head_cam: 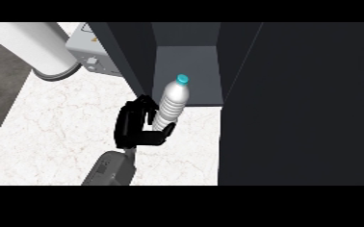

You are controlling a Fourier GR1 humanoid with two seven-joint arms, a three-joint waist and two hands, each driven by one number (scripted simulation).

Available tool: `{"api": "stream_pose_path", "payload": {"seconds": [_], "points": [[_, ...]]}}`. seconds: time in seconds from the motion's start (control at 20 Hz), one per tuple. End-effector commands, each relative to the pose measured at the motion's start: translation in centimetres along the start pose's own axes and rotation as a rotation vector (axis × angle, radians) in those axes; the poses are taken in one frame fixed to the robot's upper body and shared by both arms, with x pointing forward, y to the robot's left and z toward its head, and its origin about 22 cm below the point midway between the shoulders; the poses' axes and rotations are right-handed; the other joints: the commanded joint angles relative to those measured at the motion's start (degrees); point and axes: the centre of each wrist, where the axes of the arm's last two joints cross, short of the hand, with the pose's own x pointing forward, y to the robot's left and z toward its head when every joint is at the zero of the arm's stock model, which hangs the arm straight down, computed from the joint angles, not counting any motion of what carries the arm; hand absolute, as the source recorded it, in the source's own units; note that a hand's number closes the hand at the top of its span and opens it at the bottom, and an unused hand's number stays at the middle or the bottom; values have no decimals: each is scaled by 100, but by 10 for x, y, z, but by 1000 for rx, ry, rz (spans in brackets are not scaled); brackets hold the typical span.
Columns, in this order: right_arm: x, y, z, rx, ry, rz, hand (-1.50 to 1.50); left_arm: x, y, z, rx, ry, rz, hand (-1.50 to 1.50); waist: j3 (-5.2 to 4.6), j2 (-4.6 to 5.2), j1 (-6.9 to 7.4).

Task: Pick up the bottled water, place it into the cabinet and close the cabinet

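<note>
Your bottled water [173, 103] (teal cap up, tilted slightly) sits in the curled fingers [146, 107] and thumb of the one visible hand [135, 125], at the open cabinet [188, 72] mouth, cap beyond the fingertips, over the marble counter [64, 120].

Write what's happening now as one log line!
hand: shut on bottle | bottle: at open cabinet front | door: open
</note>
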Motion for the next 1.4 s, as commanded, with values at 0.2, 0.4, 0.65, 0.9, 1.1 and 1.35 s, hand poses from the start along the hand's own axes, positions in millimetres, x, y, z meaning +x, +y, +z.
{"api": "stream_pose_path", "payload": {"seconds": [0.2,0.4,0.65,0.9,1.1,1.35], "points": [[26,-7,-6,13,-54,0,-150,40,-70,-54,-34,-19,-89,150,-4,32,-56],[12,-2,3,-15,-41,-20,-150,53,-101,-68,-19,-10,-140,150,-3,8,-149],[13,-15,3,12,-47,-20,-150,57,-108,-102,36,28,-238,150,-2,36,-188],[17,-16,-8,6,-69,0,-150,48,-90,-125,104,48,-258,150,-8,100,-214],[20,-24,-9,23,-72,8,-150,57,-102,-142,105,32,-349,150,-4,105,-247],[8,-22,-15,2,-93,-2,-150,42,-84,-146,154,56,-560,150,-3,146,-248]]}}
